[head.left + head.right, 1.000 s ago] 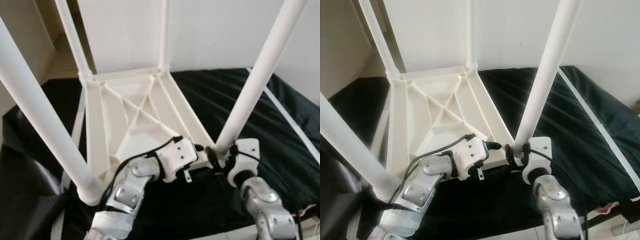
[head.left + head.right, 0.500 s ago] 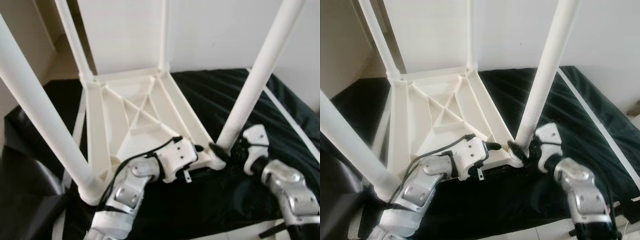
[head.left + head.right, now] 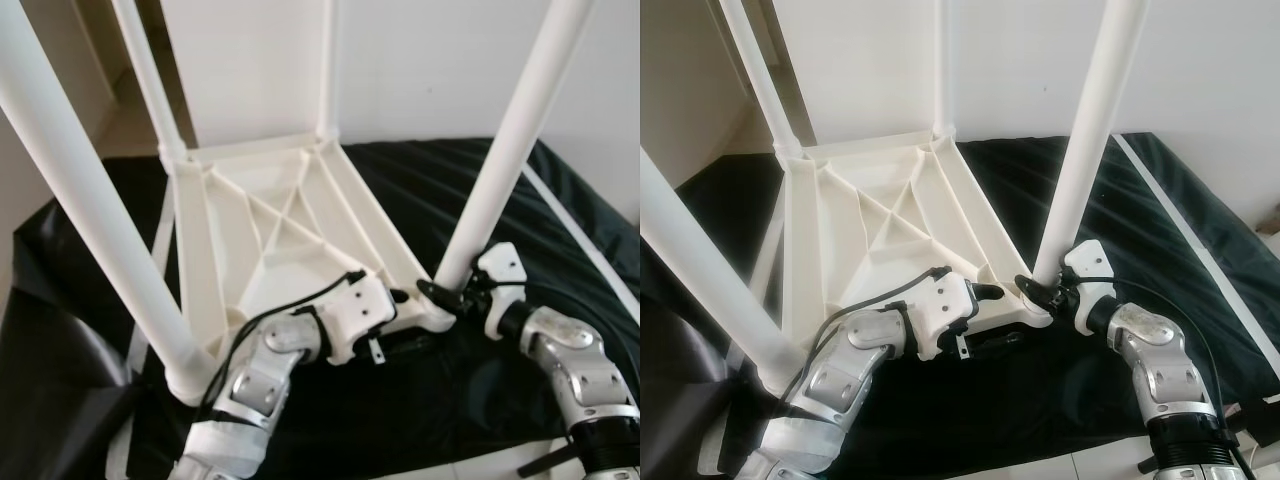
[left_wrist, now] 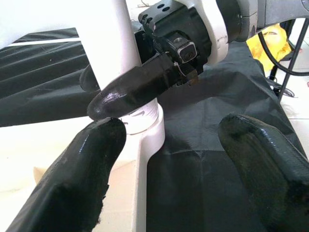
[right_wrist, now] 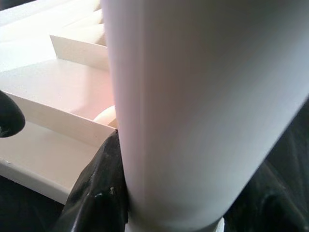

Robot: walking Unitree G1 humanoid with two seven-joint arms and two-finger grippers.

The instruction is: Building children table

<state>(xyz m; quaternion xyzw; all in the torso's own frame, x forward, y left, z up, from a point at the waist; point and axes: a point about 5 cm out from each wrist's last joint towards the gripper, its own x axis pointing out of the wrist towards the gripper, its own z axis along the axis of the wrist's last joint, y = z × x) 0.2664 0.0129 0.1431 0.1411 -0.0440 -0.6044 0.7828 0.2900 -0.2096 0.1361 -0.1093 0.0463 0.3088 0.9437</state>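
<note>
Four white legs rise from the upturned table top, which lies on a black sheet. We hold our right gripper clamped round the base of the near right leg, seating it in its corner socket. Our left gripper rests fingers apart at the top's near edge, steadying it. Next we judge the leg needs twisting or pressing home. Since a second ago, our right wrist has swung outward and higher.
</note>
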